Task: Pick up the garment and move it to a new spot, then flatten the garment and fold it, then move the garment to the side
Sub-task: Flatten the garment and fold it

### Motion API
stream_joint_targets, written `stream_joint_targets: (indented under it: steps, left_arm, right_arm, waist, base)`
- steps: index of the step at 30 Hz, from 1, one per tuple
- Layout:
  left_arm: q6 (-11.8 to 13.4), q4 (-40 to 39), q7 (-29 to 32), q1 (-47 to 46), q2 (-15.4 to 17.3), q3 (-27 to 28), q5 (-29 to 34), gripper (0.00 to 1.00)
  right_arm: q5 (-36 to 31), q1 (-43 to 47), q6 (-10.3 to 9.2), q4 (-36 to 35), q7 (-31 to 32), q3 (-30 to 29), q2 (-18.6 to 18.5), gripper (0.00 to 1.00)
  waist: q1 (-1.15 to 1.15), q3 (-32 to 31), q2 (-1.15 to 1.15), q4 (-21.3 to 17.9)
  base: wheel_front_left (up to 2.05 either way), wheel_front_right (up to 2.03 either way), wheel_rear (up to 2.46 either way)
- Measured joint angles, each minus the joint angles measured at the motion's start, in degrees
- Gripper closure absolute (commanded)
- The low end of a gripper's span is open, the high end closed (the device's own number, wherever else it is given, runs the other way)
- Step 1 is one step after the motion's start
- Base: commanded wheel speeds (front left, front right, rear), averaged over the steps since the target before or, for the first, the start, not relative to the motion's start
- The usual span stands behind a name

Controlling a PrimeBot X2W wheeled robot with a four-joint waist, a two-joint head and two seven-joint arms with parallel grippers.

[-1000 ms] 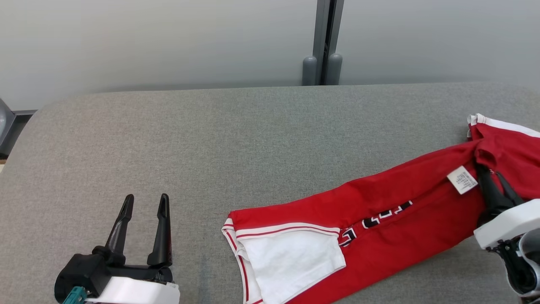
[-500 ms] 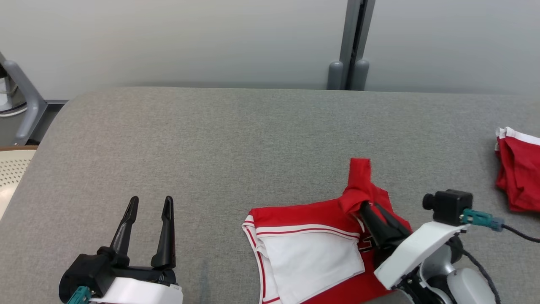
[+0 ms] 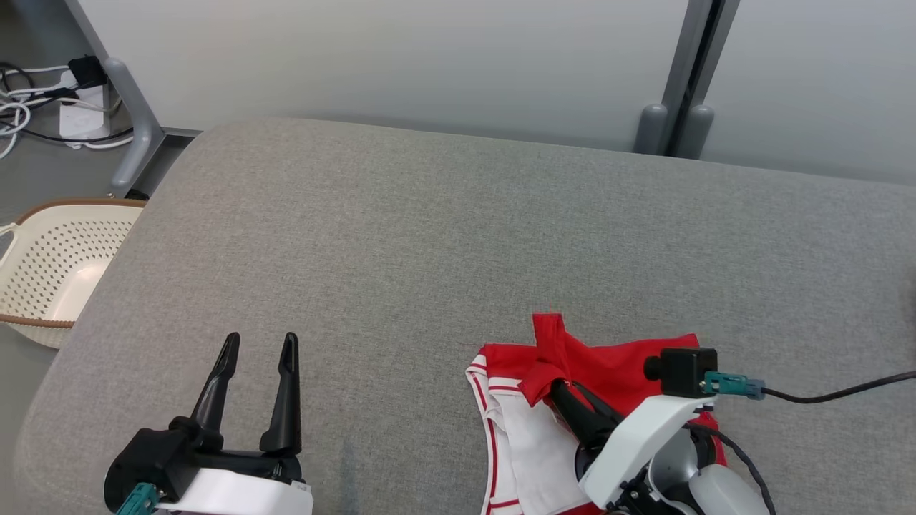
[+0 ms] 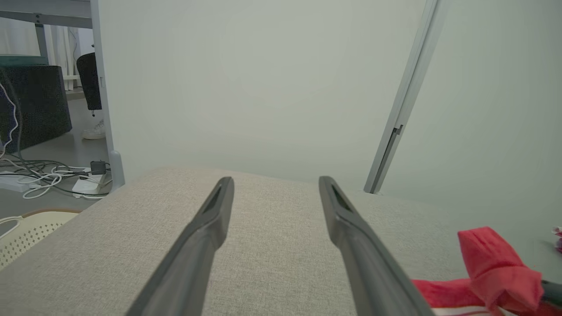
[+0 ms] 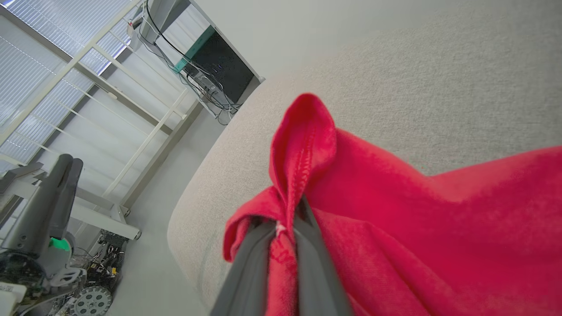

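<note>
Two grippers low in head view. Near left: left gripper (image 3: 261,342) over bare grey table (image 3: 429,236), fingers (image 3: 285,386) spread wide, nothing between them. Near right: right gripper (image 3: 565,395) pinched shut on a red fold of garment (image 3: 622,361). Garment bunched at near edge of table, right of centre; red part toward far side and right, white panel with red stripes toward left. Narrow red strip poking toward far side beyond the pinch. Black wrist camera (image 3: 683,370) with teal plug and dark cable just right of the pinch. Cream perforated basket (image 3: 50,257) off table's left edge, lower down. White and black cables (image 3: 36,93) on floor at far left. Grey post (image 3: 680,93) between wall panels beyond far edge.

Left wrist view: both dark fingers (image 4: 210,224) apart, pointing toward far edge, above table (image 4: 272,263), touching nothing. Red garment (image 4: 496,267) at lower right, well apart from those fingers, one fold standing up. Basket corner at lower left, cables on floor behind it.

Right wrist view: two fingers (image 5: 318,272) pressed together, red cloth clamped between, stitched hem rising from the pinch as a loop. Rest of garment (image 5: 395,210) draping right and down over table. Rounded table edge and floor to the left. Cannot tell how much of garment is lifted off surface.
</note>
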Motion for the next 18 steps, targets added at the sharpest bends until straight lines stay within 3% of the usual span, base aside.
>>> stream_joint_targets:
  steps: [12, 13, 14, 18]
  left_arm:
    - [-0.2, 0.1, 0.0, -0.2, -0.1, 0.3, 0.0, 0.0]
    - [-0.2, 0.1, 0.0, -0.2, -0.1, 0.3, 0.0, 0.0]
    - [-0.2, 0.2, 0.0, -0.2, -0.1, 0.3, 0.0, 0.0]
    - [-0.2, 0.4, 0.0, -0.2, -0.1, 0.5, 0.1, 0.0]
  right_arm:
    - [4.9, -3.4, 0.0, 7.8, -2.3, 7.4, 0.9, 1.0]
    - [5.4, -3.5, 0.0, 8.3, -2.4, 7.9, 0.9, 0.72]
    - [5.7, -3.8, 0.0, 8.9, -2.8, 8.4, 0.9, 0.0]
    - [8.0, -4.9, 0.0, 8.6, -4.0, 10.7, 1.0, 0.0]
  waist:
    - [0.0, 0.0, 0.0, 0.6]
    - [0.0, 0.0, 0.0, 0.5]
    - [0.0, -0.1, 0.0, 0.4]
    - [0.0, -0.5, 0.0, -0.3]
  base:
    - [0.0, 0.0, 0.0]
    - [0.0, 0.0, 0.0]
    - [0.0, 0.0, 0.0]
    - [0.0, 0.0, 0.0]
